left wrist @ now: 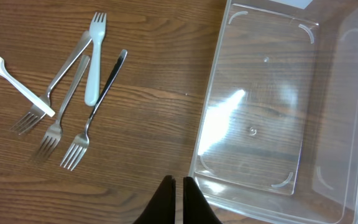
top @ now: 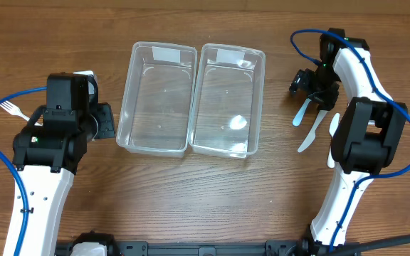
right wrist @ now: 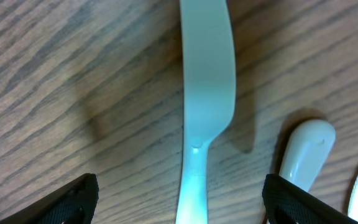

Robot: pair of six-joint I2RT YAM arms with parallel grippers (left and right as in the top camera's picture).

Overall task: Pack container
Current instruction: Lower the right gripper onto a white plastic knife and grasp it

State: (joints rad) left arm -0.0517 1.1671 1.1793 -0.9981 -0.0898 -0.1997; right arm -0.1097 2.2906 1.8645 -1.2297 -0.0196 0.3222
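Two clear plastic containers stand side by side, the left one [top: 156,99] [left wrist: 260,143] and the right one [top: 228,99]. My left gripper [top: 109,121] [left wrist: 179,183] is shut on nothing, just off the left container's near corner. A pile of forks lies to its left: white plastic forks [left wrist: 95,56] [left wrist: 14,78] and metal forks [left wrist: 61,118] [left wrist: 98,106]. My right gripper [top: 301,84] [right wrist: 182,190] is open, low over the table, straddling a white plastic knife [right wrist: 207,81] [top: 301,112] without touching it.
More white plastic cutlery [top: 312,134] [top: 331,142] lies beside that knife, right of the containers; one rounded handle [right wrist: 306,152] sits close to my right finger. A white fork [top: 13,110] shows at the far left. Blue cables trail from both arms.
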